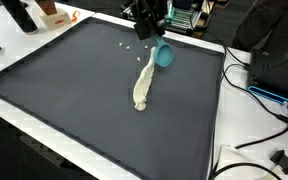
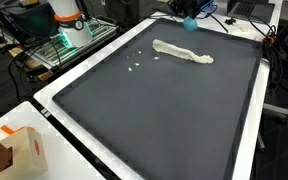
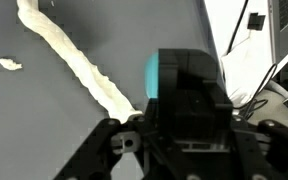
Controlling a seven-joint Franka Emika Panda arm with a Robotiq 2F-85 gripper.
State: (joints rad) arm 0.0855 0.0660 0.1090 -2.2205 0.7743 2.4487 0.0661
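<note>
A long cream strip of dough or clay (image 1: 143, 85) lies twisted like a rope on the dark mat (image 1: 74, 90); it also shows in an exterior view (image 2: 182, 52) and in the wrist view (image 3: 79, 62). My gripper (image 1: 156, 42) hangs over the mat's far edge, just past one end of the strip. It appears shut on a teal cup (image 1: 165, 55), which tilts below the fingers. The cup shows again at the mat's far end (image 2: 189, 23). In the wrist view the gripper's black body hides the fingertips, and only a teal sliver of the cup (image 3: 154, 76) peeks out.
Small white crumbs (image 2: 136, 67) lie on the mat beside the strip. An orange and white box (image 2: 19, 150) stands off one corner. Cables (image 1: 269, 95) and a black plug (image 1: 281, 158) lie on the white table beside the mat. Lit equipment (image 2: 69, 35) stands behind.
</note>
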